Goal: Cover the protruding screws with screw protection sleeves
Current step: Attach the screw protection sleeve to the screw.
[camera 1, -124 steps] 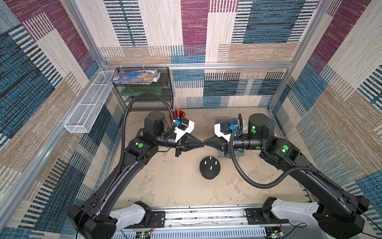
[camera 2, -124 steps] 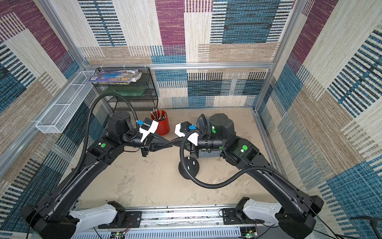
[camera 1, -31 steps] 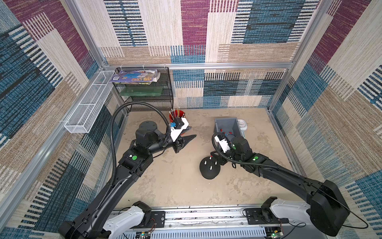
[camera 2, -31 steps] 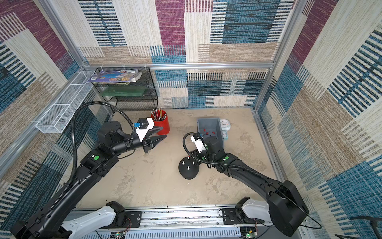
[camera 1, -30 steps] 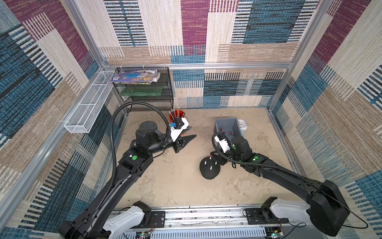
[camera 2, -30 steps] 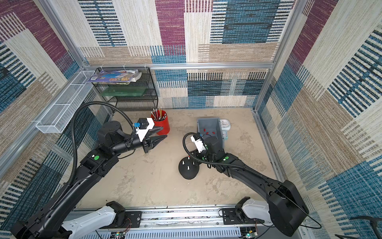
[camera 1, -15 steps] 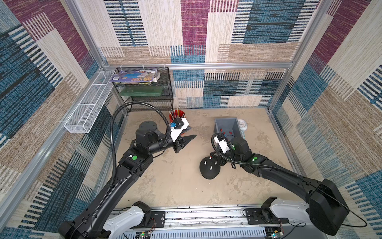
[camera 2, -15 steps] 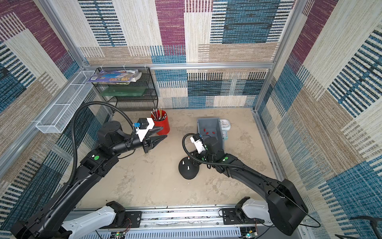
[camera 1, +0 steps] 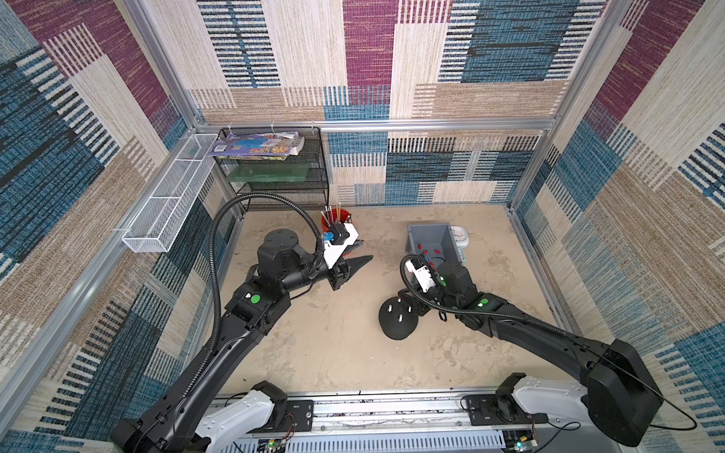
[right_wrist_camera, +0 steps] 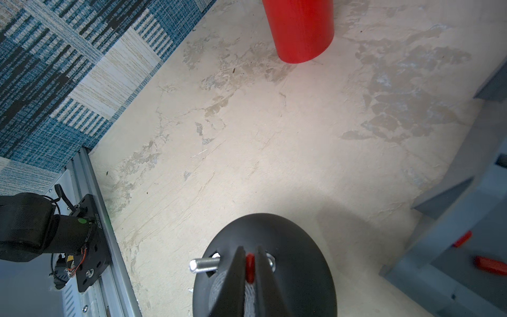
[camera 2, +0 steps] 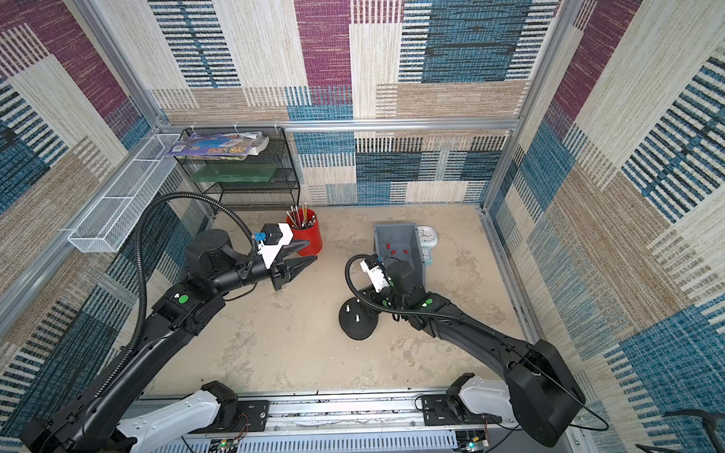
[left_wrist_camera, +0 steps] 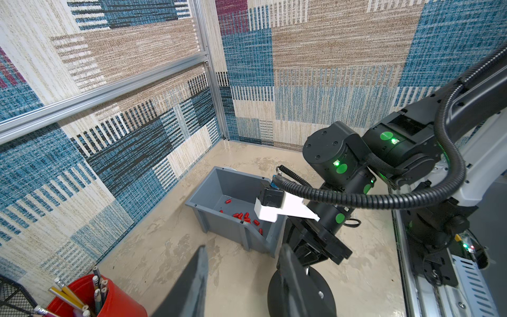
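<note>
The black dome base [camera 1: 394, 327] [camera 2: 355, 325] lies on the floor right of centre, with bare silvery protruding screws [camera 1: 400, 317] [camera 2: 357, 318] standing from it. My right gripper [right_wrist_camera: 249, 251] [camera 1: 408, 302] hovers low over the dome's far edge, shut on one small red screw protection sleeve [right_wrist_camera: 250, 264]. A bare screw [right_wrist_camera: 204, 265] sticks out just beside its fingers. More red sleeves [left_wrist_camera: 244, 216] [camera 1: 427, 248] lie in the grey bin [left_wrist_camera: 219, 219]. My left gripper [left_wrist_camera: 243, 247] [camera 1: 363, 251] hangs open and empty, to the left of the dome.
A red cup [camera 2: 306, 235] [right_wrist_camera: 301, 30] of pencils stands just behind the left gripper. A small white clock [camera 2: 427, 235] sits to the right of the bin. A black wire rack [camera 1: 274, 172] fills the back left corner, with a white mesh basket [camera 1: 172, 196] on the left wall.
Four seconds ago both grippers met tip to tip above the floor's middle. Since then the left drew back and the right came down onto the dome. Over the last second hardly anything moved.
</note>
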